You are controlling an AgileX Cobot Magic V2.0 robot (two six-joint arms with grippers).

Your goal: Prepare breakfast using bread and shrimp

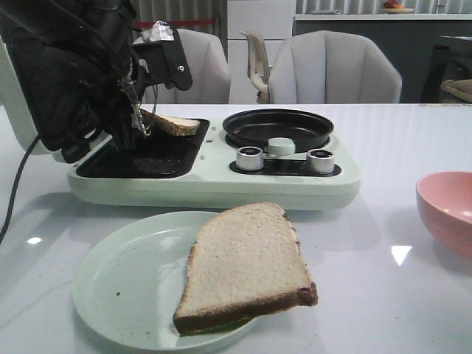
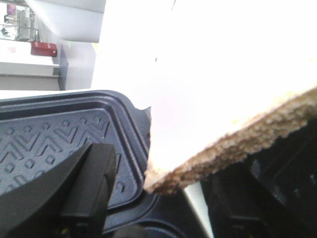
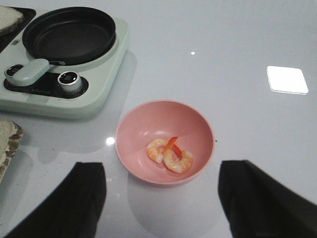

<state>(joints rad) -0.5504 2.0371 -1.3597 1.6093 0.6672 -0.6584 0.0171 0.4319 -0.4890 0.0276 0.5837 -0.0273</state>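
One slice of bread (image 1: 247, 269) lies flat on the pale green plate (image 1: 125, 287). A second slice of bread (image 1: 174, 123) sits tilted over the dark griddle (image 1: 140, 158) of the breakfast maker. My left gripper (image 1: 139, 122) is at its raised end. In the left wrist view the gripper (image 2: 163, 193) is open. The bread's crust (image 2: 237, 144) runs across above one finger, and its corner hangs in the gap, clear of the other finger (image 2: 84, 188). Two shrimp (image 3: 170, 154) lie in the pink bowl (image 3: 138, 129). My right gripper (image 3: 161, 198) hovers open just short of the bowl.
The breakfast maker (image 1: 221, 188) has a round black pan (image 1: 278, 127) and two silver knobs (image 1: 249, 158) on its right half. The pink bowl (image 1: 446, 210) stands to the right of the breakfast maker. Chairs stand behind the table.
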